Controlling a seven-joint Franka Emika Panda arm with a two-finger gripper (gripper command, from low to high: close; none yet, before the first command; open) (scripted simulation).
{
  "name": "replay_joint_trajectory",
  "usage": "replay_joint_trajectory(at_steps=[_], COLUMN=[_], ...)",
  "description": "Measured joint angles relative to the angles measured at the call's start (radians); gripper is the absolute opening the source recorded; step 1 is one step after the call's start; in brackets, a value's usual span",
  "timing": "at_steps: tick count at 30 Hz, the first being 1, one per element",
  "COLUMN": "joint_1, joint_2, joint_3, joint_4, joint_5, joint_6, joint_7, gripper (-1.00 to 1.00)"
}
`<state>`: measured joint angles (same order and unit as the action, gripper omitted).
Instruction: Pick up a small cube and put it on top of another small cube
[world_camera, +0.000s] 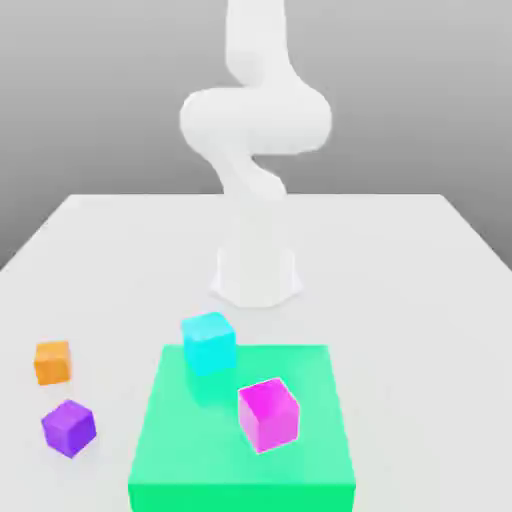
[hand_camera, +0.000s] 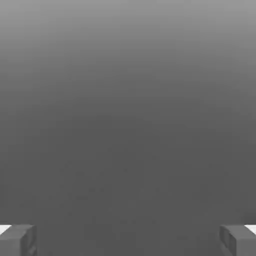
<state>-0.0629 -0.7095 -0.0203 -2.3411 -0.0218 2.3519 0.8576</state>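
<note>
While the pincer gapes, released | orange cube lies well apart from it

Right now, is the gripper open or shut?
Open: in the hand view the gripper has its two fingers standing wide apart, one at each side, with nothing between them.

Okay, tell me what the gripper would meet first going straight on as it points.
The way looks free as far as the hand view shows: plain grey beyond the open gripper, though depth is unclear.
</note>
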Motion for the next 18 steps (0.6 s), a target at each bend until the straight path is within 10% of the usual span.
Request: replay_joint_trajectory(at_steps=[18], joint_1=[-0.420], joint_2=[0.658], joint_3=[-0.257], joint_4=[-0.299], joint_5=[-0.003], joint_6=[0.381], joint_7=[0.307], gripper=[0.00])
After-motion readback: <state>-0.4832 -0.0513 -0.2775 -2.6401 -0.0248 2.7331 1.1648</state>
